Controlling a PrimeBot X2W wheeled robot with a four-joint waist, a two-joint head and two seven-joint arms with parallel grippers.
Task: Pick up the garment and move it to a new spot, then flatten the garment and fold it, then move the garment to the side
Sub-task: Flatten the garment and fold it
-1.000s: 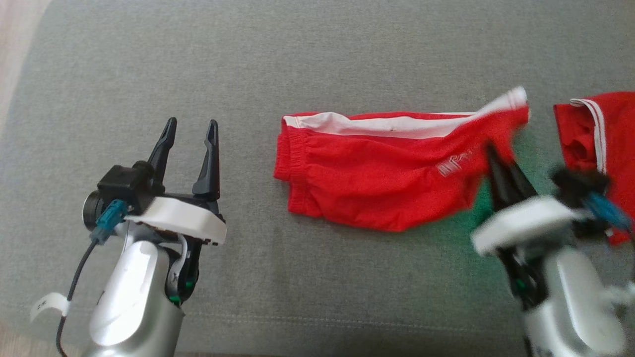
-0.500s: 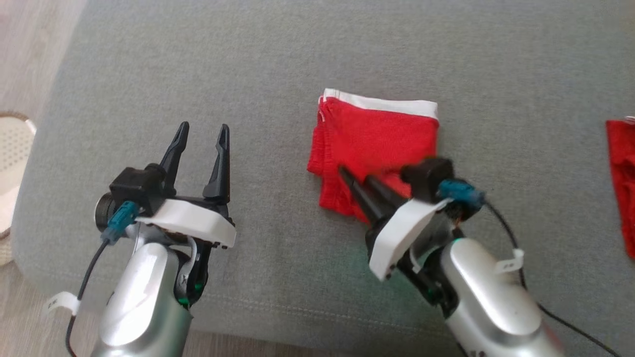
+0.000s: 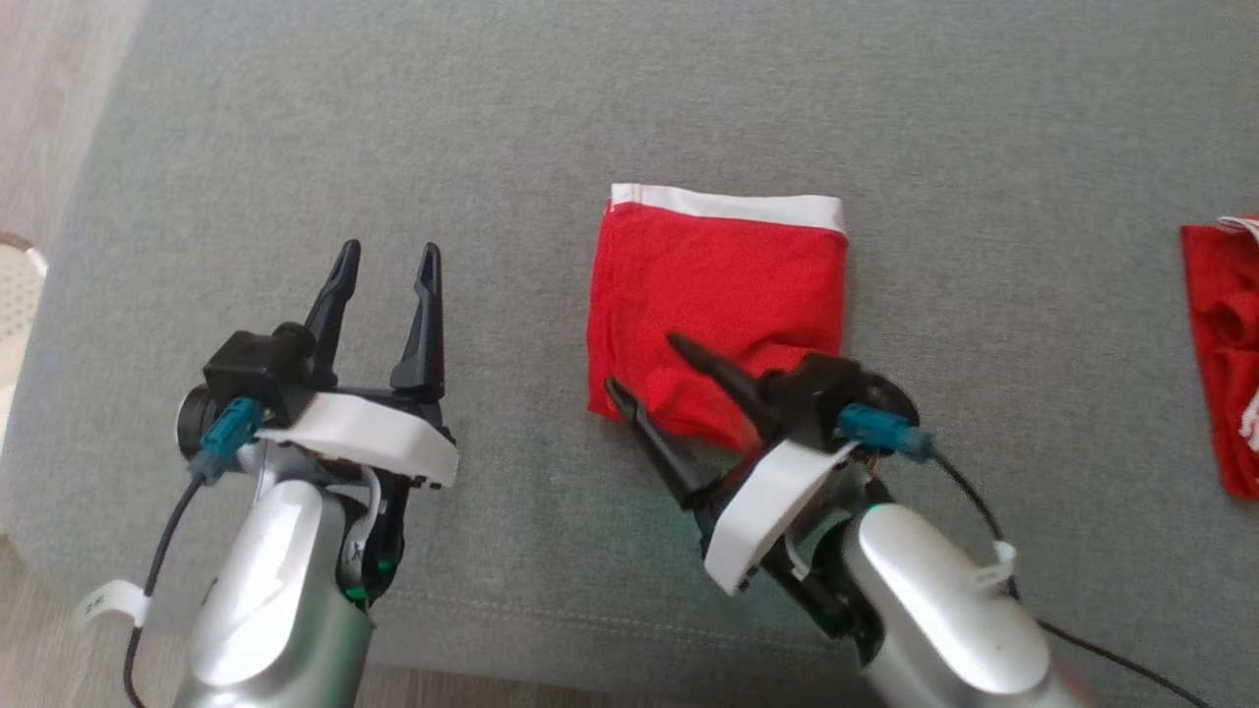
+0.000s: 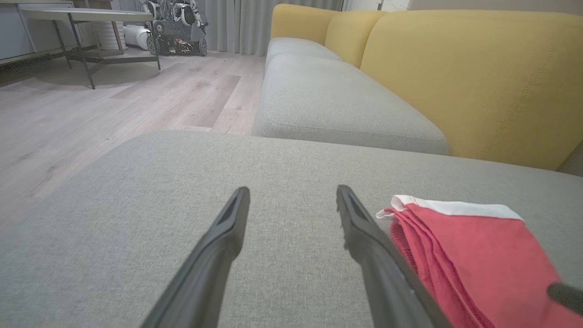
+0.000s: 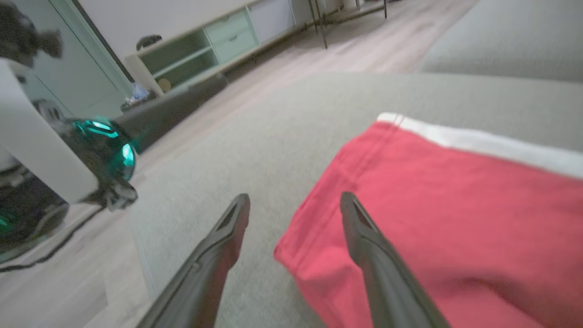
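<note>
The red garment (image 3: 718,295) with a white band along its far edge lies folded into a near square on the grey cushion (image 3: 551,118). My right gripper (image 3: 644,366) is open at the garment's near left corner, one finger over the red cloth, the other over the cushion. In the right wrist view that same corner (image 5: 437,205) lies between and beyond the open fingers (image 5: 291,202). My left gripper (image 3: 389,265) stands open and empty over bare cushion, well left of the garment; the left wrist view has the garment (image 4: 464,255) at the lower right of its fingers (image 4: 291,196).
A second red garment (image 3: 1225,344) lies at the cushion's right edge. The cushion's near edge runs just below both wrists, with wooden floor (image 3: 49,118) to the left. The left wrist view takes in a yellow sofa back (image 4: 478,77) and another grey seat (image 4: 328,105).
The right gripper carried the garment's right end over to the left, folding it in half, then let go and opened. The head camera shifted. The left gripper stayed open and still.
</note>
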